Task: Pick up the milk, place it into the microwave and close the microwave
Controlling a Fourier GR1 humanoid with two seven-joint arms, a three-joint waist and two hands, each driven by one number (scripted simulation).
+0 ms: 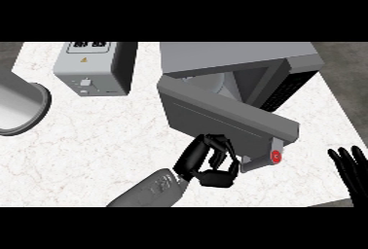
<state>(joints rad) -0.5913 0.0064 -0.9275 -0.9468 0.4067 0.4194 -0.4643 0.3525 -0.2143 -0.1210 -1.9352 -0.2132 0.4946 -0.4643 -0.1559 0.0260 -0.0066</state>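
Note:
The grey microwave (pixel 244 56) stands at the counter's back right. Its door (pixel 223 116) hangs partly open, swung out toward me, with a red button (pixel 275 156) at its near end. Behind the door's top edge a pale shape (pixel 207 84) shows inside the cavity; I cannot tell whether it is the milk. My left hand (pixel 210 164) is against the door's near outer face, fingers curled, with nothing in them. At the view's right edge my right hand (pixel 351 168) rests open, fingers up.
A grey box-shaped appliance (pixel 92 68) stands at the back left. A round metal vessel (pixel 20 108) lies at the left edge. The counter's right edge (pixel 343 116) runs close beside the microwave.

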